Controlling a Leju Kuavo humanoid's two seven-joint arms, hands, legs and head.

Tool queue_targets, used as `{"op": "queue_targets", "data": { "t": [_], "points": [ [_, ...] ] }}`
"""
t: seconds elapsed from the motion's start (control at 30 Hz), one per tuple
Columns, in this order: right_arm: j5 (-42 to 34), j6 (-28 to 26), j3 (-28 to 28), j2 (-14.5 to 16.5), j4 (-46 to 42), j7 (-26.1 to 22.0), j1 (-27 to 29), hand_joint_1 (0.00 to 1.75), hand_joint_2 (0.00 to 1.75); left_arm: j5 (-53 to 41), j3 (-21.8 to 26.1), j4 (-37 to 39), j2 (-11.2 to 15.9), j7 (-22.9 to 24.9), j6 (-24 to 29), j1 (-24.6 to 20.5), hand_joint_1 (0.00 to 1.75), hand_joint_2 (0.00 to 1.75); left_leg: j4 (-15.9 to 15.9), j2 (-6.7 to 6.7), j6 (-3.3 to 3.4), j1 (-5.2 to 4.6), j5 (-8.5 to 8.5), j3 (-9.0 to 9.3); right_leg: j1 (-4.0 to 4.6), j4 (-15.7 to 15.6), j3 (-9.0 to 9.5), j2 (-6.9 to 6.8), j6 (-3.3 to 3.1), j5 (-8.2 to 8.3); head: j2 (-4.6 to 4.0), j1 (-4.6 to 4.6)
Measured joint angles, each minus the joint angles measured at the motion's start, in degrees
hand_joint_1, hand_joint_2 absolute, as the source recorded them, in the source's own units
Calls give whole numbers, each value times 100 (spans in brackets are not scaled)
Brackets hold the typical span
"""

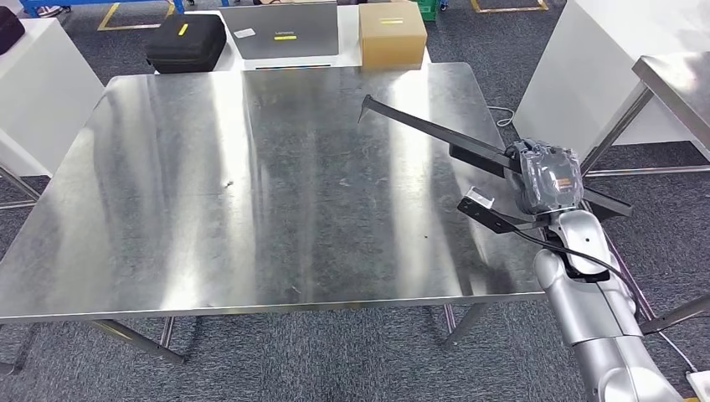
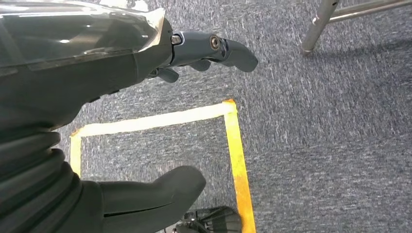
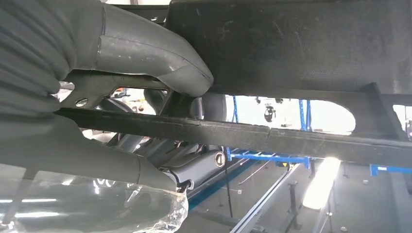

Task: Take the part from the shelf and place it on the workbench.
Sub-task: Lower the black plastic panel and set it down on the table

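Over the bench's right edge: right hand [image 1: 550, 177] holds the part [image 1: 435, 134], above the steel top.
Right hand, state: fingers clenched around the part; in the right wrist view the thumb [image 3: 160, 58] presses on a broad black panel of the part [image 3: 301, 43] and a thin black bar runs across just below the thumb, between it and the darker fingers.
Right hand, cover: clear plastic film wrapped over the back of the hand.
Part, form: black frame of long thin bars; one long bar runs from the fingers up and away to a pointed tip over the middle of the bench [image 1: 209, 193]; another bar juts past the fingers beyond the bench's right edge.
Part, contact with bench: cannot tell whether the tip touches the steel or hangs just above it.
Left hand [image 2: 145, 97]: released, holding nothing; thumb and darker fingers [image 2: 218, 48] apart, over grey carpet [image 2: 330, 145] with a yellow tape outline [image 2: 233, 145].
Far side of bench, well away from the fingers: black case [image 1: 186, 42], grey laptop [image 1: 280, 29], cardboard box [image 1: 392, 33], side by side on a white surface.
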Motion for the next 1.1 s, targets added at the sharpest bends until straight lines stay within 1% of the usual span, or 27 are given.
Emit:
{"op": "queue_targets", "data": {
  "t": [0.3,0.43,0.53,0.63,0.73,0.83,0.97,1.1],
  "points": [
    [-413,54,188,133,457,-327,-478,175,175,-3,-2,0,-40,-397,140,-11,0,175,14,-6,-3,-55,1,-11,-5,0,-8,-5,7,6,0,1],
    [-422,-199,373,287,912,-563,-799,175,175,-91,-28,0,-69,-745,467,-41,0,175,14,-4,2,-63,5,-25,-8,0,-5,-2,18,12,0,1],
    [-401,-460,617,498,1419,-863,-1113,175,175,-157,-97,0,-101,-985,675,-87,0,175,16,-1,7,-64,8,-27,-8,0,-5,1,23,16,0,1],
    [-470,-677,898,794,1999,-1127,-1465,175,175,-171,-154,0,-125,-1018,692,-140,0,175,19,-2,10,-64,11,-25,-8,0,-9,2,23,17,0,-1],
    [-564,-780,1125,1068,2457,-1275,-1742,175,175,-202,-207,0,-131,-1005,721,-160,0,175,23,-7,10,-64,11,-23,-8,0,-22,-3,23,17,0,-1],
    [-627,-820,1271,1277,2755,-1363,-1900,175,175,-234,-261,0,-131,-984,753,-163,0,175,23,-7,9,-64,11,-26,-9,0,-27,-5,23,17,0,-1],
    [-634,-829,1355,1415,2969,-1372,-1978,175,175,-236,-278,0,-132,-975,758,-165,0,175,23,-8,9,-65,10,-29,-8,0,-27,-5,24,16,0,-1],
    [-704,-819,1413,1482,3098,-1444,-2010,175,175,-241,-286,0,-131,-961,769,-164,0,175,23,-7,10,-68,10,-35,-9,0,-24,-3,24,17,0,0]
  ]
}}
